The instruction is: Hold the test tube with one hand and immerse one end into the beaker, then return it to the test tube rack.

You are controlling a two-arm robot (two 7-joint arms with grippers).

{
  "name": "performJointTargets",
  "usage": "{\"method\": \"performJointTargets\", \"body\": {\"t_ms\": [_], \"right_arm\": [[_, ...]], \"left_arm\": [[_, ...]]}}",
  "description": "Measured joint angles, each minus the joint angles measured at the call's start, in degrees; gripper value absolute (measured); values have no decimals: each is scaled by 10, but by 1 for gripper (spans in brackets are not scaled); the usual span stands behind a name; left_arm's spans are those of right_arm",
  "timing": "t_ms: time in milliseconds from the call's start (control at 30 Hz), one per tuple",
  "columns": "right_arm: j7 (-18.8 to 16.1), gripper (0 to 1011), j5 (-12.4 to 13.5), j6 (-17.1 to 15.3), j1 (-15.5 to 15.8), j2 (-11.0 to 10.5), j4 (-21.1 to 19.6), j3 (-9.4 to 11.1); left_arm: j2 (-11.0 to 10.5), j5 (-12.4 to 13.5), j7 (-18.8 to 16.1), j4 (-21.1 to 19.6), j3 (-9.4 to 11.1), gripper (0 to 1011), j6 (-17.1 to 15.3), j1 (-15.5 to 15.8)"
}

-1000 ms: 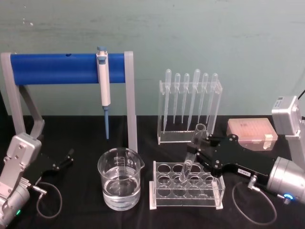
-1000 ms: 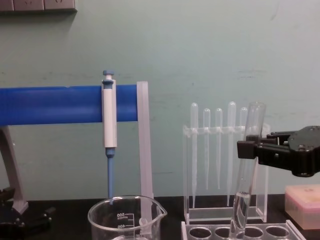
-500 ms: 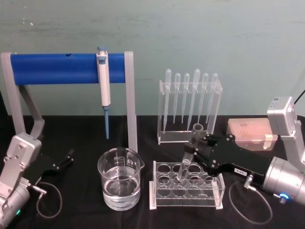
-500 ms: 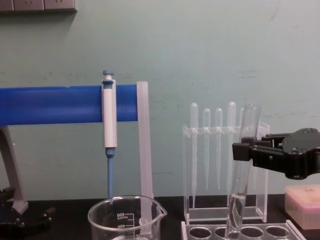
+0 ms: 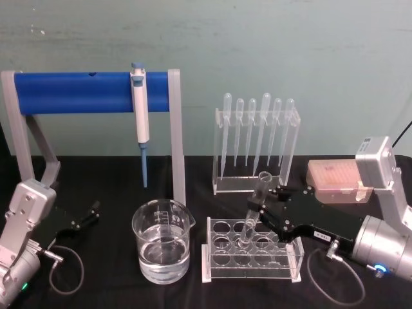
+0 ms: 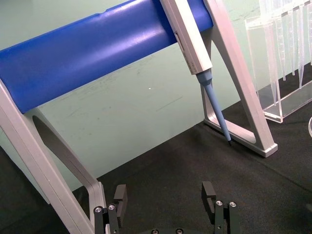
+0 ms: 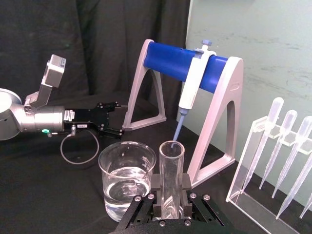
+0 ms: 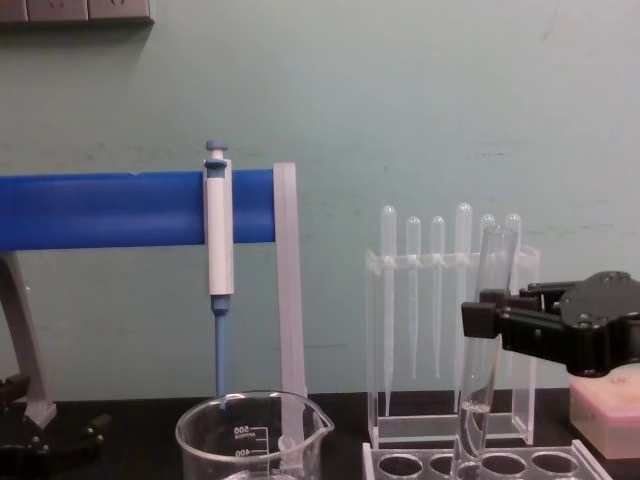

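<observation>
Test tube (image 5: pixel 255 206) is clamped in the right gripper (image 5: pixel 265 205), fingers pinched on the glass a bit above its middle, open rim up and poking out above the fingers at about 12 o'clock, round bottom hanging below at 6 o'clock. It's tilted slightly, and its lower end sits right at a middle-row hole of the clear tube rack (image 5: pixel 252 250), either just inside or just over it, can't say which. So where is this in the job? My guess is either the very start or the very end: the beaker (image 5: pixel 161 241) with water stands at roughly 9 o'clock from the rack, well apart from the tube, and nothing's dipping into it. I can't tell whether the glass is wet, so whether the dip is done or to come is anyone's call. Left gripper (image 5: pixel 87 214) sits parked by the blue pipettor stand (image 5: pixel 90 92), fingers spread wide, holding nothing.
</observation>
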State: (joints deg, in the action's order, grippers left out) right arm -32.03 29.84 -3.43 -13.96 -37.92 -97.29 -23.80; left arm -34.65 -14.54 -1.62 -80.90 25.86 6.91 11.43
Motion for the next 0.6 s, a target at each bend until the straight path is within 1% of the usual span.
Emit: {"method": "performJointTargets", "body": {"t_ms": [200, 600], "right_arm": [[-3, 224, -3, 2, 0, 4, 6, -3], [-4, 224, -19, 9, 1, 8, 17, -8]], "left_arm": [[0, 0, 0, 0, 0, 1000, 0, 0], [0, 0, 0, 0, 0, 1000, 0, 0]]}}
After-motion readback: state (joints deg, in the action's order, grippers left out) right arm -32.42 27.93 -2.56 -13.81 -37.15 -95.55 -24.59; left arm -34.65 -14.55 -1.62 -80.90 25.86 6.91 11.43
